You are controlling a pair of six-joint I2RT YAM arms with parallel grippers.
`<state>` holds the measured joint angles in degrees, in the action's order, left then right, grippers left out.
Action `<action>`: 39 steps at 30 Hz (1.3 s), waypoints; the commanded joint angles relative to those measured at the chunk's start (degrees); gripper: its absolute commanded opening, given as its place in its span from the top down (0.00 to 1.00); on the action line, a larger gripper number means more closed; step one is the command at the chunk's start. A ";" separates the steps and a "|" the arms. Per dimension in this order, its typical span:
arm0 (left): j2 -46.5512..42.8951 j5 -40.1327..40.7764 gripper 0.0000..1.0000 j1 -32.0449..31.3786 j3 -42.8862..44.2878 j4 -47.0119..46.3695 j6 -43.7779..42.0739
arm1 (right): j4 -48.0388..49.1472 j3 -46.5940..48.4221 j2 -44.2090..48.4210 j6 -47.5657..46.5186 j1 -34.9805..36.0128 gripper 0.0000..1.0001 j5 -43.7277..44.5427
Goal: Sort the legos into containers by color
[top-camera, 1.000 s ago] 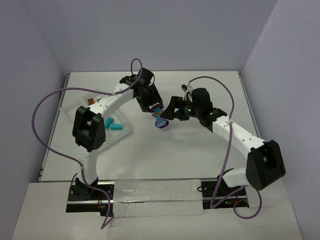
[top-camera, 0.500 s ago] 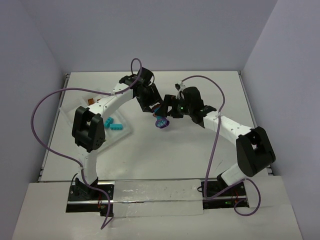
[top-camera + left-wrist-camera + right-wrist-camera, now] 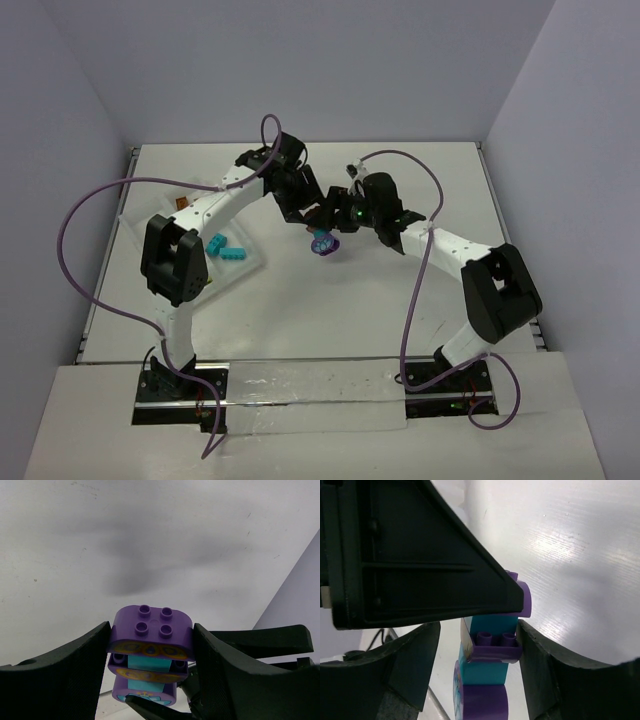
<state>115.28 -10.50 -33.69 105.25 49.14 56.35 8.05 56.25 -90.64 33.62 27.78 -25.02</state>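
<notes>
The left gripper (image 3: pixel 150 642) is clamping a purple-and-turquoise brick stack (image 3: pixel 151 629) above the table (image 3: pixel 400 300), right of the tray (image 3: pixel 252 262) holding turquoise bricks (image 3: pixel 228 248). The right gripper (image 3: pixel 480 637) is straddling the stack's lower part. The left gripper is blocking only part of that wrist view, and the right one is still closing, not yet gripping.

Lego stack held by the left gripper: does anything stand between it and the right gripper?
Nothing visible. The right gripper flanks the lego stack next to the left gripper's hold, with only a bare gap on one side.
</notes>
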 commanded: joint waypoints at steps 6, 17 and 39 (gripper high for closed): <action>-3.58 -1.10 1.00 0.05 2.06 -0.89 -0.33 | 6.05 0.94 -0.97 2.18 0.52 0.46 -2.01; -4.07 0.01 1.00 0.45 1.96 -0.68 -0.52 | 8.50 -0.70 -1.45 4.79 0.52 1.00 -3.96; -13.60 10.63 1.00 13.70 -3.33 7.32 -6.06 | -8.48 -6.73 11.98 -3.18 -1.06 1.00 5.10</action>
<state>110.78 -5.30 -26.19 104.29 52.37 53.89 5.00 47.93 -82.29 33.98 27.76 -24.00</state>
